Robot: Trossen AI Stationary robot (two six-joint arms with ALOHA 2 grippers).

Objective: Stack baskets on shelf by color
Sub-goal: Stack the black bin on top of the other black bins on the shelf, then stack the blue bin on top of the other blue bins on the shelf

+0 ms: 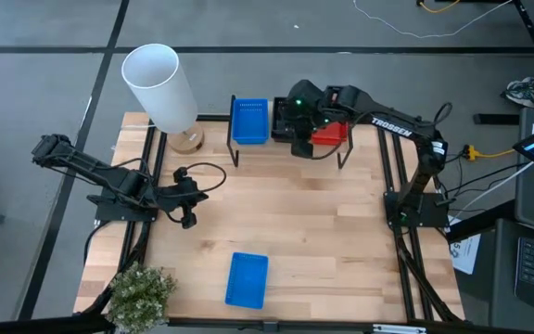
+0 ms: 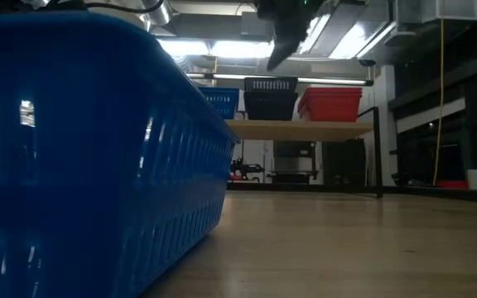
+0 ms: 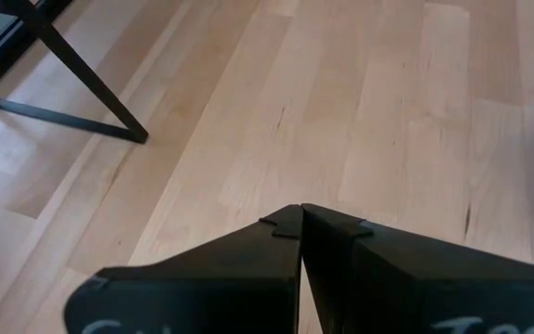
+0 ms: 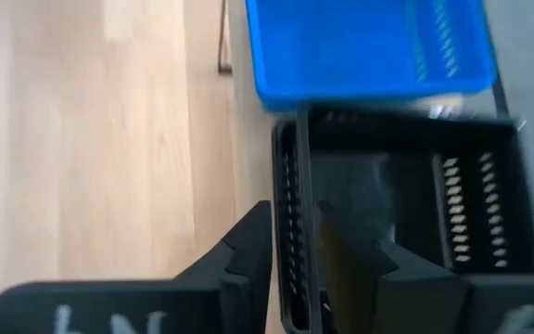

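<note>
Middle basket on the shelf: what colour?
Black basket, between blue and red ones; the low view shows it best.

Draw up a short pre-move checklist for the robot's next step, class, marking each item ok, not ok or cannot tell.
1. Black basket resting on the shelf: ok, between the blue stack and the red stack.
2. Right gripper let go of the black basket: not ok, fingers apart but straddling its wall.
3. Lift path above the right gripper free: cannot tell.
4. Next basket found: ok, a blue basket lies near the table's front edge.
5. Left gripper out of the way: ok, shut, over bare table.
</note>
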